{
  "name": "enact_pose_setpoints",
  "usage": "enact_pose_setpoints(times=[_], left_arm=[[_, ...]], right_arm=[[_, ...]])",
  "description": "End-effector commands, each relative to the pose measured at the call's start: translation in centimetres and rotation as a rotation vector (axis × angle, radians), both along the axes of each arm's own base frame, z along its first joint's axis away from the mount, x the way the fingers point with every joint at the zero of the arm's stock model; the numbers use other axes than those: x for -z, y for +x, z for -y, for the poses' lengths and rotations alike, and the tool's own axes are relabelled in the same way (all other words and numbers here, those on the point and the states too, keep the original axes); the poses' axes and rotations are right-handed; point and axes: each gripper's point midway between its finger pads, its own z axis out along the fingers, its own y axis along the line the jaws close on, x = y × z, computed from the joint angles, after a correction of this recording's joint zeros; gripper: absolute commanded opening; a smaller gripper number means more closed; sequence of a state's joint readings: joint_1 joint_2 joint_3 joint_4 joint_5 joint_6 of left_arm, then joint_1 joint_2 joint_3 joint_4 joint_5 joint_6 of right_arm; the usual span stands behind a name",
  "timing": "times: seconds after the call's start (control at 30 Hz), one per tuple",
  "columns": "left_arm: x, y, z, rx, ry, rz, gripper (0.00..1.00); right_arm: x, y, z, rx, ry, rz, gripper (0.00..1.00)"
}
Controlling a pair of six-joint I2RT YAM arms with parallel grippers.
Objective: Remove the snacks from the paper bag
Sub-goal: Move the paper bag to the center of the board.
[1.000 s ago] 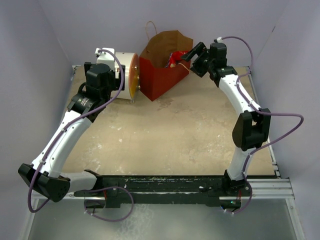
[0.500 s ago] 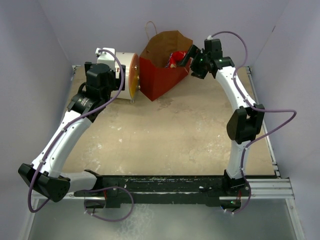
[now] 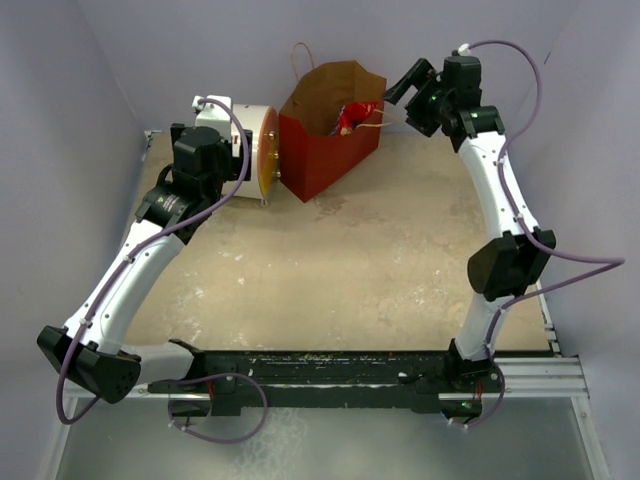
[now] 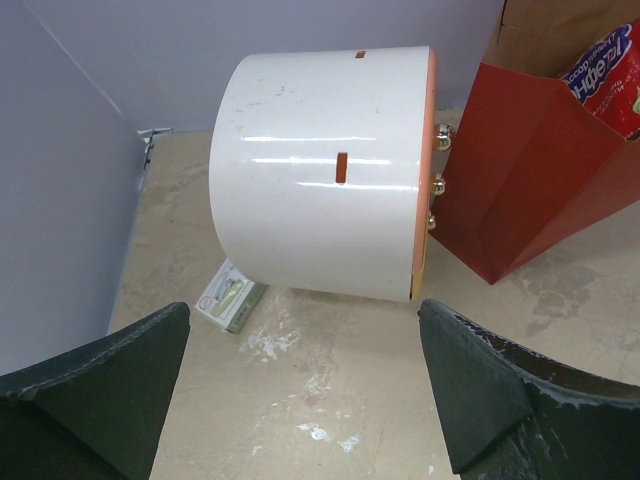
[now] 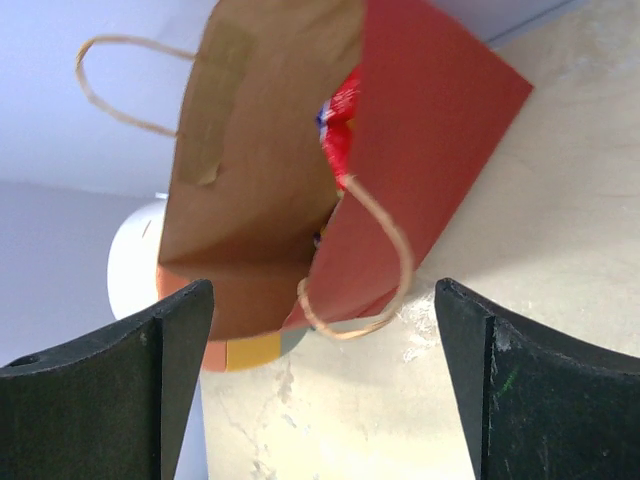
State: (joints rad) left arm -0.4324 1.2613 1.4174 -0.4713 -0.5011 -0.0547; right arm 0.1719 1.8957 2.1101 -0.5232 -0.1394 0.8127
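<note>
The paper bag [image 3: 322,140] stands open at the back of the table, red outside and brown inside, with a thin cord handle [image 5: 385,262] hanging over its front wall. A red snack packet [image 3: 355,112] with a blue logo lies inside the bag, and it shows too in the left wrist view [image 4: 605,75] and the right wrist view [image 5: 343,125]. My right gripper [image 3: 402,86] hovers open just right of the bag's rim and holds nothing; the bag [image 5: 430,120] lies ahead of its jaws. My left gripper [image 4: 303,312] is open and empty, facing a white cylinder.
A white cylinder [image 3: 238,132] with an orange end face lies on its side against the bag's left side. A small green-and-white box [image 4: 230,297] lies on the table by the cylinder. Grey walls close in the back and both sides.
The right gripper moved in toward the bag's mouth, then drew back up and to the right, still open and empty. The left arm and the bag have not moved.
</note>
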Motion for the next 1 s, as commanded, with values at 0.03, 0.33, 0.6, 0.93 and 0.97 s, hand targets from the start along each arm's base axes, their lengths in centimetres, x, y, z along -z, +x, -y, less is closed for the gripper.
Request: enact_pose_setpoints(times=[0.03,0.33,0.6,0.93,0.97], left_arm=[[-2.3,0.3,-0.3,-0.004,-0.011,0.070,0.99],[-2.3,0.1,-0.6,-0.016,-0.008,0.070,0.99],[-3.2,-0.4,-0.4,-0.010,-0.059,0.088,0.99],[-4.8,-3.1,1.4,0.071,-0.263,0.067,0.99],[-4.9,-3.8,1.4,0.074,-0.284,0.059,0.99]], right_arm=[[2.0,1.4,0.9,0.094,0.135,-0.054,0.89],[3.5,2.5,-3.7,-0.077,0.344,-0.081,0.54],[2.8,-0.1,-4.5,-0.139,0.397,-0.076,0.00],[2.8,-5.9,-6.2,-0.203,0.407,-0.090,0.00],[2.9,-6.7,-6.4,-0.210,0.406,-0.094,0.00]])
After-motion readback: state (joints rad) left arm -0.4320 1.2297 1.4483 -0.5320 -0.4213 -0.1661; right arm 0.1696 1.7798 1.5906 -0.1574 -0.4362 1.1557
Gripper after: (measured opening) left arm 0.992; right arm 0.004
